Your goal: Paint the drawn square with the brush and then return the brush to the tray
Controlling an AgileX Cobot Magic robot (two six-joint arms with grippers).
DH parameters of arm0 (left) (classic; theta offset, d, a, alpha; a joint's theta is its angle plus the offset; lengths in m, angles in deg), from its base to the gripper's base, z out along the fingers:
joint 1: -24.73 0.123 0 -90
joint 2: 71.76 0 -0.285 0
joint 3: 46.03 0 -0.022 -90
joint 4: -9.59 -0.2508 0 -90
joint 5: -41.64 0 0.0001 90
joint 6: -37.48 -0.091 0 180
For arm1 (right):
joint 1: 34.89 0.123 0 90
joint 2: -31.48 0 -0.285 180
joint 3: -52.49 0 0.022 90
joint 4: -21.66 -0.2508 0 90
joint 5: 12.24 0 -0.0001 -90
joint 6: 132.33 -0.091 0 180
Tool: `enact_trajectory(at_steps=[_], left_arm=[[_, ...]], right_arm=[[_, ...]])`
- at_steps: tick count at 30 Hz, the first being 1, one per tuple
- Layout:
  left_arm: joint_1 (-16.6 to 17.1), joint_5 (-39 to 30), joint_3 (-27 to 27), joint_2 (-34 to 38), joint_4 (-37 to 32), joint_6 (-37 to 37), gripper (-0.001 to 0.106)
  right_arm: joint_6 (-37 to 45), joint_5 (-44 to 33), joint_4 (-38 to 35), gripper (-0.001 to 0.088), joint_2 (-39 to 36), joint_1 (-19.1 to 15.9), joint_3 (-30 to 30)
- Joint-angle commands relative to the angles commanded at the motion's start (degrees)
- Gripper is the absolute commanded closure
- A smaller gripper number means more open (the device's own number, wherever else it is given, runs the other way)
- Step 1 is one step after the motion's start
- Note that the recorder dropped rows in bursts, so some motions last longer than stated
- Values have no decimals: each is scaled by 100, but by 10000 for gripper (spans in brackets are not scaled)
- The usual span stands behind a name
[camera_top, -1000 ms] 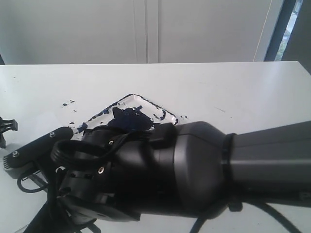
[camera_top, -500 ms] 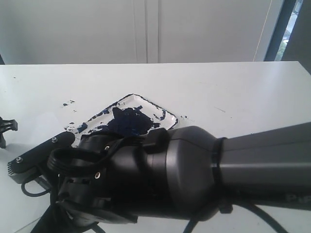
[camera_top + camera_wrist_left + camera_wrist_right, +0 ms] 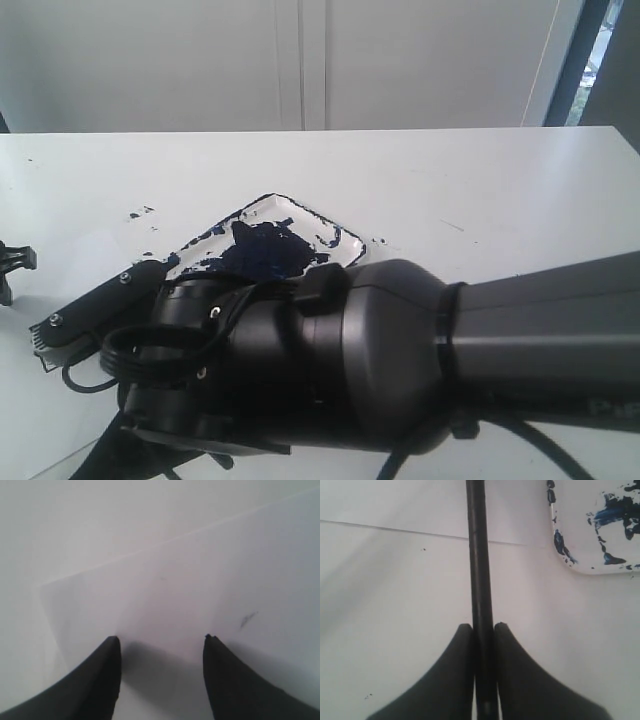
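Two right fingers [image 3: 451, 680] pinch the brush [image 3: 479, 580] above the desk [image 3: 395, 605], beside the paint-smeared tray [image 3: 590, 545]; left fingers [image 3: 95, 680] gape empty. With the drawn square unseen, I judge this mid-carry; next, I must aim the tip carefully.

**Exterior view.** The right arm [image 3: 520, 340] fills the lower frame. Its thick dark forearm enters from the right and crosses the middle toward the left. It ends in the wrist housing [image 3: 230, 370], which carries a looped black cable [image 3: 140, 345]. A flat screwed bar [image 3: 105, 300] projects beyond the housing and is probably the wrist camera's mount, though the angle is poor.

**Right wrist view.** The right gripper [image 3: 482, 626] has its jaws closed on the brush [image 3: 476, 555], both inner faces touching the shaft.

**Left wrist view.** The left gripper [image 3: 161, 637] has its jaws standing well apart, the two dark tapered tips level with each other.
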Motion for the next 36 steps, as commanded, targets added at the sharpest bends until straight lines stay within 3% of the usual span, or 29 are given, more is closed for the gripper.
enact_trajectory(at_steps=[12,17,23,26,31,36], left_arm=[[0,0,0,0,0,0,502],[0,0,0,0,0,0,502],[0,0,0,0,0,0,502],[0,0,0,0,0,0,502],[0,0,0,0,0,0,502],[0,0,0,0,0,0,502]], right_arm=[[1378,308,-1441,868,0,25,-23],[1280,308,-1414,868,0,25,-23],[117,-58,-260,868,0,25,-23],[-69,-231,39,868,0,25,-23],[-69,-133,-41,868,0,25,-23],[702,169,-916,868,0,25,-23]])
